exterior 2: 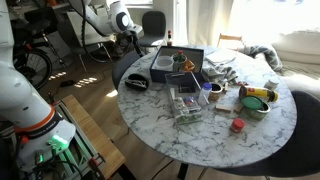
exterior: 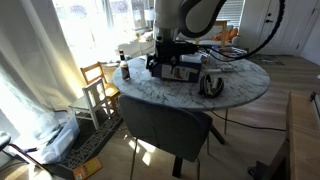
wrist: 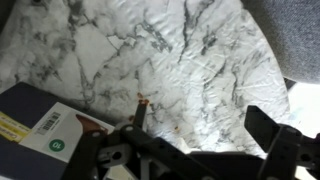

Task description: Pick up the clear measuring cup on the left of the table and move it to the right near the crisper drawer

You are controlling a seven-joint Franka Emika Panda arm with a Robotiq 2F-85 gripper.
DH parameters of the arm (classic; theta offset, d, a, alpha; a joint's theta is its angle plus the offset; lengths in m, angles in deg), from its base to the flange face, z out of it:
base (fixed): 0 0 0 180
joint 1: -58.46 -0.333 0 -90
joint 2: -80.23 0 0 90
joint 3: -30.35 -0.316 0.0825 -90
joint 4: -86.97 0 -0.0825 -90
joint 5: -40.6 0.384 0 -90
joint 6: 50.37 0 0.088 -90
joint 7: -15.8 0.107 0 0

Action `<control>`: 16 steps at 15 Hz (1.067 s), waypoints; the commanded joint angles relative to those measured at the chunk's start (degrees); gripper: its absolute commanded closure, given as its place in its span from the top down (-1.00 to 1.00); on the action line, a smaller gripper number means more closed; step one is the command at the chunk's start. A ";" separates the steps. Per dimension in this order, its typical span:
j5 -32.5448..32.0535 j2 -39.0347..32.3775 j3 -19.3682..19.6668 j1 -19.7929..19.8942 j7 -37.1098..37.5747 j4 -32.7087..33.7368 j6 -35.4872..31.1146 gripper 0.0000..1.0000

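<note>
The round marble table shows in both exterior views. The dark-grey box stands on its far part, with small items inside. A clear container stands mid-table; I cannot tell whether it is the measuring cup. My gripper is open and empty, its fingers wide apart over bare marble. In the exterior views it hangs by the table edge near the box. No cup shows in the wrist view.
A round black-and-yellow object lies by the table edge. A dark labelled box lies left of my fingers. A bowl, a red cap and a dark bottle stand on the table. A grey chair is pushed against it.
</note>
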 commanded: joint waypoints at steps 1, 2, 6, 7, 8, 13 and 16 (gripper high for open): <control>2.10 -7.58 3.91 -2.99 -1.16 5.95 -4.96 1.00; 2.05 -9.12 4.99 -3.60 -1.19 7.12 -6.44 1.00; 1.82 -14.56 10.44 -6.59 -0.45 11.48 -12.35 1.00; 2.84 -15.67 10.79 -6.71 -1.04 12.42 -13.06 1.00; 3.13 -16.88 11.92 -7.38 -1.03 13.39 -14.35 1.00; 4.38 -22.60 17.90 -11.47 -1.36 17.93 -18.40 1.00; 5.69 -25.09 20.76 -13.30 -1.45 19.78 -18.82 1.00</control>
